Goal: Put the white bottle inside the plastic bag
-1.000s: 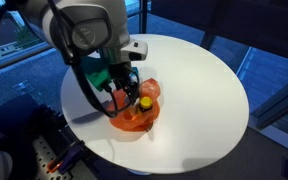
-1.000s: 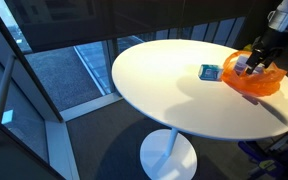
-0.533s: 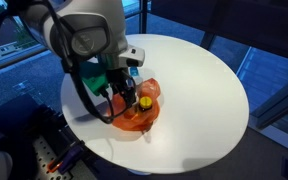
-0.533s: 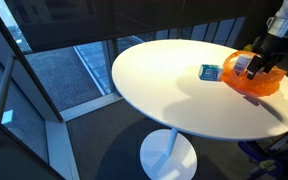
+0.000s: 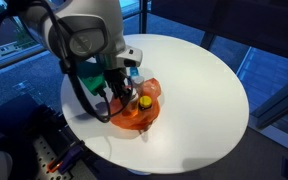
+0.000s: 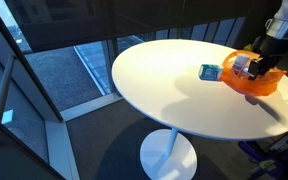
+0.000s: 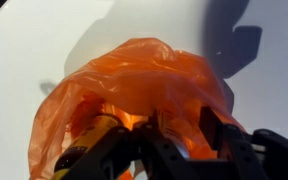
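Note:
An orange plastic bag [image 5: 134, 108] lies on the round white table [image 5: 194, 90], near its edge. It also shows in the other exterior view [image 6: 256, 80] and fills the wrist view [image 7: 134, 90]. A dark and yellow bottle [image 5: 144, 100] lies inside the bag. In the wrist view it shows plainly in the bag's open mouth. My gripper [image 5: 124, 92] hangs right over the bag's mouth [image 6: 252, 68]. Its fingers [image 7: 224, 135] stand apart but are closing.
A small teal packet [image 6: 210, 71] lies on the table beside the bag, and shows behind the arm in an exterior view [image 5: 99, 78]. The table edge is close to the bag. Glass walls surround the table.
My gripper has shifted slightly down and sideways over the bag. The bag and the bottle in it have stayed put.

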{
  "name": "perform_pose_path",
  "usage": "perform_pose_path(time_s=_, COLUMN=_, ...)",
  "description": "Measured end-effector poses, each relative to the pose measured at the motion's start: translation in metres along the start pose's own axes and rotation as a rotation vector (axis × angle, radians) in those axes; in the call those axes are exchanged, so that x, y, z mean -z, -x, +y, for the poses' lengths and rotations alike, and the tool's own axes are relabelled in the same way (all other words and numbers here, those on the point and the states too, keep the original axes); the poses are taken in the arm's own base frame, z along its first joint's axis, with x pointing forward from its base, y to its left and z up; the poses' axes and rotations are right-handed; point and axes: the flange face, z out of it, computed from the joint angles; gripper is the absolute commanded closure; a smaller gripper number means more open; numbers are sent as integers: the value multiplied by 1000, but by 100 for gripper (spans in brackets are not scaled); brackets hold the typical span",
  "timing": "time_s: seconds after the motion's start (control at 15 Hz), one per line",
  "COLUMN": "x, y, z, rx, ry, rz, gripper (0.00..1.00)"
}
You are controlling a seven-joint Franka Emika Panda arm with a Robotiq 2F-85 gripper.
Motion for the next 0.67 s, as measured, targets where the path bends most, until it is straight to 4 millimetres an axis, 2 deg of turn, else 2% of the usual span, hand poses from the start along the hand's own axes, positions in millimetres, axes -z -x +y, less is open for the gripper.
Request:
perform_pose_path(time_s=0.13, x=0, y=0, z=-2, rx=-5, ry=-5, rz=1, gripper=97)
perform_pose_path(time_s=0.27, x=1, y=0, z=-3, rx=-9, ry=-8, rz=2, gripper=100)
perform_pose_path(time_s=0.67, x=13, y=-2, z=-7, rx=-31, ry=-29, rz=25, gripper=100)
